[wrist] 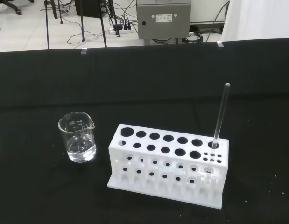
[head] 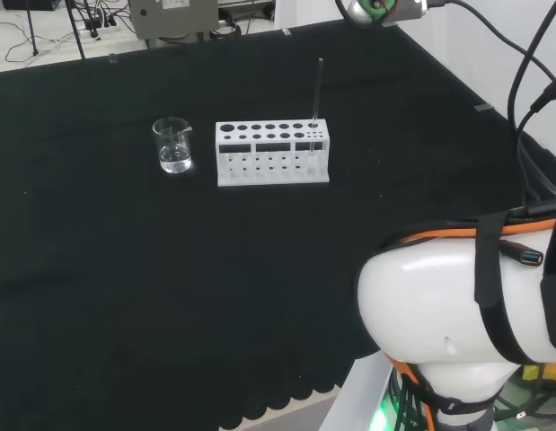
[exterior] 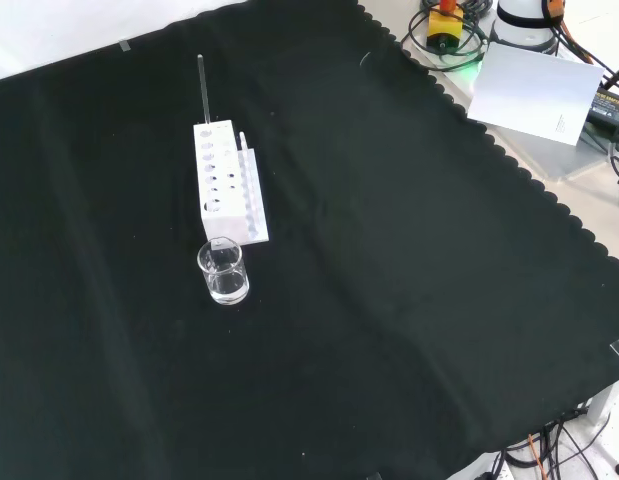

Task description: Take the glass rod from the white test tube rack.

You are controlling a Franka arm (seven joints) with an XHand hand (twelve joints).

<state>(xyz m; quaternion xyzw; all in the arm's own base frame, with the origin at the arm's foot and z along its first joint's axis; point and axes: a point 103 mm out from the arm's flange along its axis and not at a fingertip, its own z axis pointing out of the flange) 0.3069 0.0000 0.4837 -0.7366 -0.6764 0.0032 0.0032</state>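
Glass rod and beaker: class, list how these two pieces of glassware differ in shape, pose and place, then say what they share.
The glass rod is long and thin; the beaker is short, wide and hollow. The glass rod stands almost upright in an end hole of the white test tube rack; the beaker sits on the black cloth beside the rack's other end. The beaker holds a little clear liquid; the glass rod holds nothing. Both are clear.

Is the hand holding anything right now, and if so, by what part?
Nothing is held: the glass rod stands untouched in the white test tube rack.
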